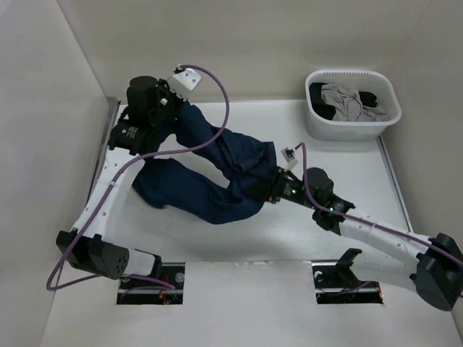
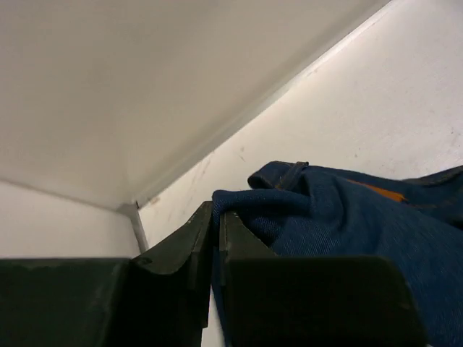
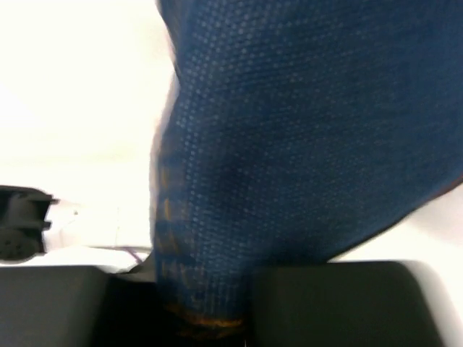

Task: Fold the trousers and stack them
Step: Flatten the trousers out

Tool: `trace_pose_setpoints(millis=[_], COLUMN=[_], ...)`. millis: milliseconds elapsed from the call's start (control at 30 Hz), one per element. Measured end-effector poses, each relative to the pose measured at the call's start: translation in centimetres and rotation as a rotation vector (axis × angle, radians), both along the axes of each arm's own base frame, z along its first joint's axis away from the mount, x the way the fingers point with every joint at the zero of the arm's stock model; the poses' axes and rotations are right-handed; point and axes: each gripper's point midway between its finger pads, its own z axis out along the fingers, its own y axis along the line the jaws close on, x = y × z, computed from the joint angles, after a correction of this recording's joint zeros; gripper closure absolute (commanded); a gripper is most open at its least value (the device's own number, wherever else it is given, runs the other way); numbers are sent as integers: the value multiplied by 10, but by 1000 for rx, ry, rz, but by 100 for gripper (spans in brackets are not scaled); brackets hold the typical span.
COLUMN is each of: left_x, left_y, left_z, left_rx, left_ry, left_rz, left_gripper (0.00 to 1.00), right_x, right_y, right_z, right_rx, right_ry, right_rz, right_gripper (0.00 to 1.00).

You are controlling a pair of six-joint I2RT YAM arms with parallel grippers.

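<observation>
The trousers (image 1: 210, 170) are dark navy denim, bunched across the middle of the table from far left to centre. My left gripper (image 1: 176, 108) is at the far left corner, shut on an edge of the trousers (image 2: 325, 217), with a thin fold pinched between its fingers (image 2: 235, 242); an orange patch (image 2: 380, 191) shows on the cloth. My right gripper (image 1: 269, 189) is at the centre, opening on a stitched edge of the trousers (image 3: 289, 144), which fills the right wrist view.
A white basket (image 1: 325, 126) at the far right holds grey and black garments (image 1: 347, 101). White walls enclose the table; a metal strip (image 1: 105, 141) runs along its left edge. The wall corner (image 2: 130, 210) is close to the left gripper.
</observation>
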Motion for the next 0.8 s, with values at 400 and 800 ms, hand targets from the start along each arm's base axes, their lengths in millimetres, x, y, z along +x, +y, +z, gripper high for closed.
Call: trace_pose_setpoints(millis=[400,800], left_x=[31,-70], left_y=[-64,129], left_z=[-225,-134], left_rx=[295,272], left_ry=[471,399], left_rz=[-185,194], left_gripper=[26,24], right_x=[3,126], right_y=[-150,-147], right_z=[-128,-140], right_rx=[-343,-741], right_ry=[318,255], right_rz=[-542,-641], right_gripper=[0,0])
